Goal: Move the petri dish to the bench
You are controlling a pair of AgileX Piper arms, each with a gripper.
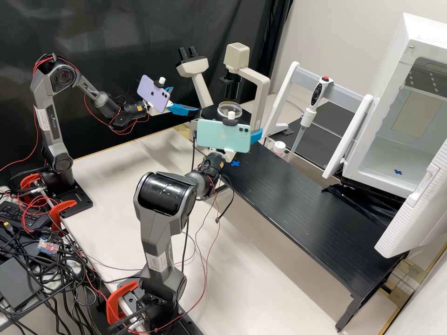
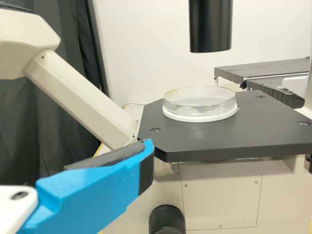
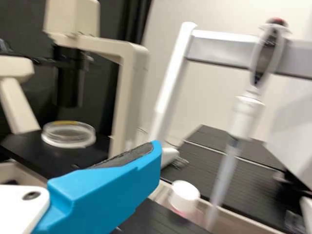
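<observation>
A clear petri dish (image 1: 230,109) lies flat on the black microscope stage; in the left wrist view the dish (image 2: 200,103) rests on a white ring, and in the right wrist view the dish (image 3: 68,134) is at the side. My left gripper (image 1: 185,100) is open beside the stage, nothing in it. In its own view, one blue finger of the left gripper (image 2: 141,151) points toward the stage, apart from the dish. My right gripper (image 1: 256,135), partly behind a teal phone, is open in front of the microscope; its wrist view shows the right gripper (image 3: 153,156) holding nothing.
The black bench (image 1: 298,200) runs toward the front right, with a blue cross mark near its left end. A pipette (image 1: 309,111) on a white stand, a white-capped bottle (image 1: 279,148) and an open white chamber (image 1: 396,153) are beyond it. The microscope lamp arm overhangs the stage.
</observation>
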